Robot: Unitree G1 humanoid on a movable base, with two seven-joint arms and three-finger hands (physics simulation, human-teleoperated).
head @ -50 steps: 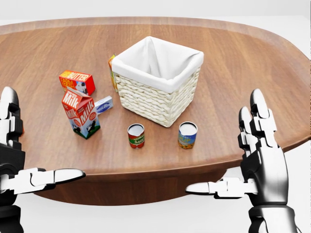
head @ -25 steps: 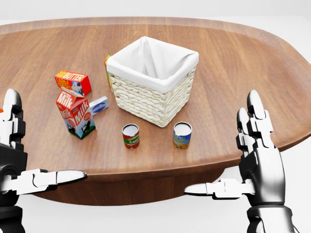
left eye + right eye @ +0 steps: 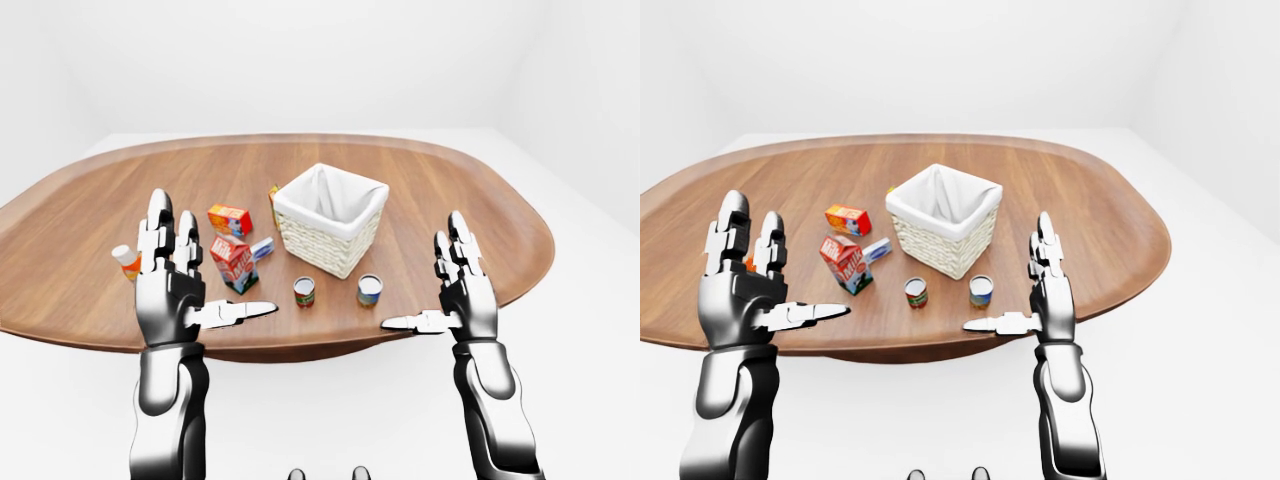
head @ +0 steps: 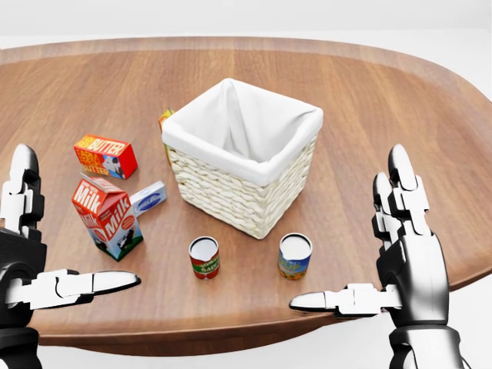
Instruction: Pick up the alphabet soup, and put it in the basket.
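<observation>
The alphabet soup is a small can with a blue and orange label, standing upright on the wooden table just below the basket in the head view. The basket is woven, square and lined with white cloth, and nothing shows inside it. My right hand is raised palm-inward to the right of the can, fingers spread and open, apart from it. Over the table's left side, my left hand is likewise open and holds nothing.
A red and green can stands left of the soup. Further left are a milk carton, a butter box and a small blue-white box. An orange carton peeks from behind the basket. The table edge runs just below the cans.
The camera has moved closer to the table: everything on it has slid down the picture and looks larger. Both hands keep the same open pose.
</observation>
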